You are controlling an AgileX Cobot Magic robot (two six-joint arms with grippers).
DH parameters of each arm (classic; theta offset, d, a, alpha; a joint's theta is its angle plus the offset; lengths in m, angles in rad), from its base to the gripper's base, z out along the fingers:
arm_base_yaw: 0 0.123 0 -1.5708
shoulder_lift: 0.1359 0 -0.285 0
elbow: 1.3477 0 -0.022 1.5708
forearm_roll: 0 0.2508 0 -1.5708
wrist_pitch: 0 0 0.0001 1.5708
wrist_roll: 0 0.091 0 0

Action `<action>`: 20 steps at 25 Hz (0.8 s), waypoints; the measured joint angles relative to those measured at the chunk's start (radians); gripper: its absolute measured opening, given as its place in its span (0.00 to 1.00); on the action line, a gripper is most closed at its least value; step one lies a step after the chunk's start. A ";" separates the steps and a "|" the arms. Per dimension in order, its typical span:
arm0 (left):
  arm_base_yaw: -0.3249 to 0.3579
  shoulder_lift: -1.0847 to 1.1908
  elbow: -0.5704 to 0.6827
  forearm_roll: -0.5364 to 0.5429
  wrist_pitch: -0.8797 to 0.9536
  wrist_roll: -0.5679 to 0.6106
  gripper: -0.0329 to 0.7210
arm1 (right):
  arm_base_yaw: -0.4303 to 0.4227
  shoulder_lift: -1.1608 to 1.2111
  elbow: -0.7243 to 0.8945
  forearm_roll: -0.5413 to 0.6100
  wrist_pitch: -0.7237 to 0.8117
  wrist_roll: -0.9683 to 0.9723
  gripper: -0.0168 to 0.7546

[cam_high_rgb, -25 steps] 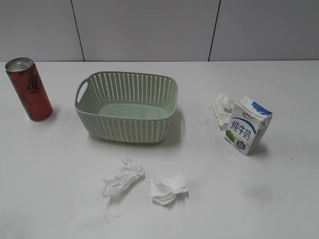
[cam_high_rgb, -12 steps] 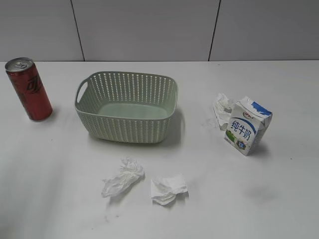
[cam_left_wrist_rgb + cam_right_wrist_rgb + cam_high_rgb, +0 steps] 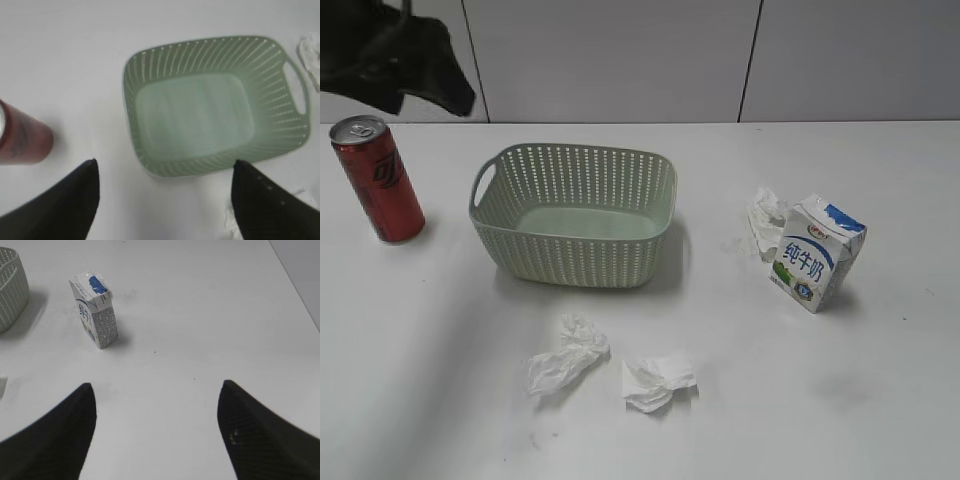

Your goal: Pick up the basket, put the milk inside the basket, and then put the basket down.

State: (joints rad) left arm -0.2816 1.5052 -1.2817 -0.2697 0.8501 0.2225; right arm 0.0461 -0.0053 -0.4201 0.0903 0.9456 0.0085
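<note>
The pale green basket (image 3: 575,214) stands empty on the white table, left of centre; it also shows in the left wrist view (image 3: 212,102). The milk carton (image 3: 816,253), white with a blue top, stands upright at the right; it also shows in the right wrist view (image 3: 95,310). My left gripper (image 3: 164,167) is open and empty, high above the table between the red can and the basket; its arm (image 3: 395,55) shows as a dark blur at the upper left. My right gripper (image 3: 156,390) is open and empty, well short of the milk.
A red can (image 3: 378,179) stands at the far left, also in the left wrist view (image 3: 20,140). Crumpled tissues lie in front of the basket (image 3: 567,355) (image 3: 658,381) and behind the milk (image 3: 765,217). A grey wall (image 3: 620,60) runs along the table's back edge.
The left arm has come into the exterior view at the upper left. The basket, milk and can have not moved.
</note>
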 joint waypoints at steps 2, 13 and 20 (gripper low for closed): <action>-0.016 0.074 -0.017 0.007 -0.005 -0.002 0.87 | 0.000 0.000 0.000 0.001 0.000 0.000 0.77; -0.019 0.392 -0.154 0.045 -0.074 -0.003 0.85 | 0.000 0.000 0.000 0.001 0.000 0.000 0.77; -0.019 0.511 -0.167 0.055 -0.123 -0.013 0.82 | 0.000 0.000 0.000 0.001 0.000 0.000 0.77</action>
State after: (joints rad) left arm -0.3006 2.0162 -1.4490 -0.2146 0.7270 0.2097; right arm 0.0461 -0.0053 -0.4201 0.0912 0.9456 0.0085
